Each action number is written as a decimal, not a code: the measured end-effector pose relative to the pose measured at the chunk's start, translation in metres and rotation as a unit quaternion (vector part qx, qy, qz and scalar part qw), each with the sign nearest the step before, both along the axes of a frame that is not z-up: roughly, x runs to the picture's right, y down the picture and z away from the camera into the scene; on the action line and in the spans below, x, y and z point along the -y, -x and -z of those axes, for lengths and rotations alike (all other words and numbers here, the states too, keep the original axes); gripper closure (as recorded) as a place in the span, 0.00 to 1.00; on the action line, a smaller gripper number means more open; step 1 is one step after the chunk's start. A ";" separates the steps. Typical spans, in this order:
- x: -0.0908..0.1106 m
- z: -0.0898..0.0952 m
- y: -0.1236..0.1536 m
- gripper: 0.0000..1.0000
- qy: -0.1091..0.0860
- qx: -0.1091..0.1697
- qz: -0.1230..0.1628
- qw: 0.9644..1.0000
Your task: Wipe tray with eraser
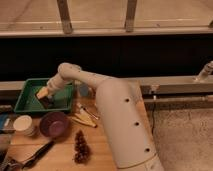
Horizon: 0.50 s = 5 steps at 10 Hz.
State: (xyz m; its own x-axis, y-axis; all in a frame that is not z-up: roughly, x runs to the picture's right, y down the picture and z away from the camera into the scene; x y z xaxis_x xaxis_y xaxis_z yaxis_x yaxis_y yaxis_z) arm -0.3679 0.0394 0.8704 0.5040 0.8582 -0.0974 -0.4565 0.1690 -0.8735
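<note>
The green tray (pixel 30 102) sits at the left back of the wooden table. My arm reaches from the right over its rim. My gripper (pixel 46 99) is above the tray, near its middle, angled down at the tray floor. A small dark grey-blue block, the eraser (pixel 49 104), is at the gripper's tip and is up off the tray floor. The gripper appears shut on it. A tan part of the wrist (pixel 42 92) sits just above it.
A round purple bowl (pixel 54 124) stands in front of the tray, with a pale cup (pixel 24 125) to its left. Yellow sticks (pixel 82 119), a pine cone (pixel 81 146) and a black utensil (pixel 36 154) lie on the table. A blue-grey cup (pixel 84 90) stands behind my arm.
</note>
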 end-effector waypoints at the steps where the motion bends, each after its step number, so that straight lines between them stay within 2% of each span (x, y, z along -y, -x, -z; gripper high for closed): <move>1: -0.008 0.007 -0.006 1.00 0.002 -0.010 0.005 1.000; 3: -0.009 0.011 -0.018 1.00 -0.001 -0.035 0.014 0.999; 5: 0.001 0.002 -0.040 1.00 -0.003 -0.060 0.020 0.998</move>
